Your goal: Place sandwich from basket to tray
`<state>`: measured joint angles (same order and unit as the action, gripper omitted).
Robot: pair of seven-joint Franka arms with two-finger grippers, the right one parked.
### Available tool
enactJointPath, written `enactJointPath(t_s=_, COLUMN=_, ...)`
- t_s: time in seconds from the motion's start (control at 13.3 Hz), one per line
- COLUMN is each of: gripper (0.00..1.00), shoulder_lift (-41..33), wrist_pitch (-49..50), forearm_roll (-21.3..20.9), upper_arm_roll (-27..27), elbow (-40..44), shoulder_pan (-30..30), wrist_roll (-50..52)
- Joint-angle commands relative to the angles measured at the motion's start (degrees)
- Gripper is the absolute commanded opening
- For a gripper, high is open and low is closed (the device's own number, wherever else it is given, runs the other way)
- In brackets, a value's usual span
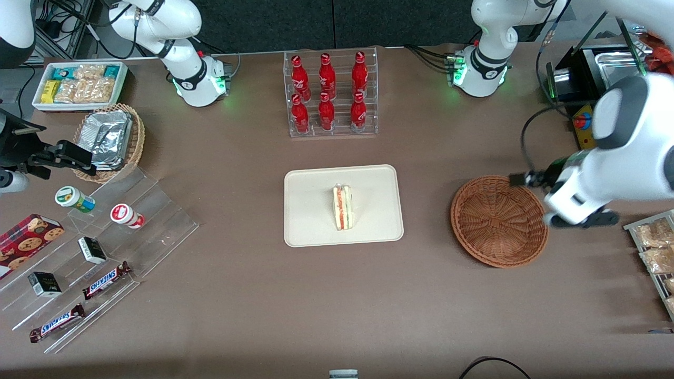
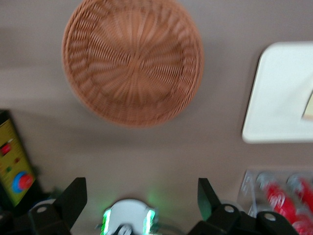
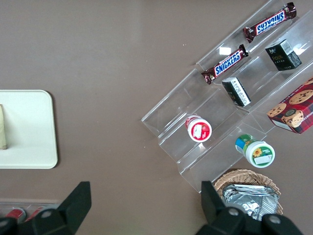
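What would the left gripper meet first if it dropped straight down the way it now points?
Probably bare table, not the basket. The left gripper, jaws open and holding nothing, points down just outside the basket's rim, on the side farther from the front camera. Depth is uncertain. The sandwich lies on the tray.

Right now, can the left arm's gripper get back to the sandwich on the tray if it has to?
Probably yes. The gripper is open, holds nothing and hangs above the table beside the basket. The sandwich stands uncovered mid-tray, with only bare table between basket and tray.
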<state>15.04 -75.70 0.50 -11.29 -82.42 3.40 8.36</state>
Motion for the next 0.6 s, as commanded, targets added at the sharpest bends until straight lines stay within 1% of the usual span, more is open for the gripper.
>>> enactJointPath(t_s=0.0, gripper=1.00, shoulder_lift=-5.8, wrist_pitch=2.3, forearm_roll=0.0, upper_arm_roll=1.1, elbow=-3.0, shoulder_pan=-1.0, wrist_roll=-2.8)
enactJointPath(t_s=0.23, gripper=1.00, shoulder_lift=-11.6, wrist_pitch=2.5, forearm_roll=-0.2, upper_arm_roll=2.0, elbow=-5.2, shoulder_pan=-0.6, wrist_roll=-2.8)
enactJointPath(t_s=0.38, gripper=1.00, shoulder_lift=-15.3, wrist_pitch=2.4, forearm_roll=-2.4, upper_arm_roll=2.1, elbow=-8.3, shoulder_pan=-0.9, wrist_roll=-3.0)
enactJointPath(t_s=0.53, gripper=1.00, shoulder_lift=-15.7, wrist_pitch=2.3, forearm_roll=-2.3, upper_arm_roll=2.1, elbow=-8.7, shoulder_pan=-1.0, wrist_roll=-3.0)
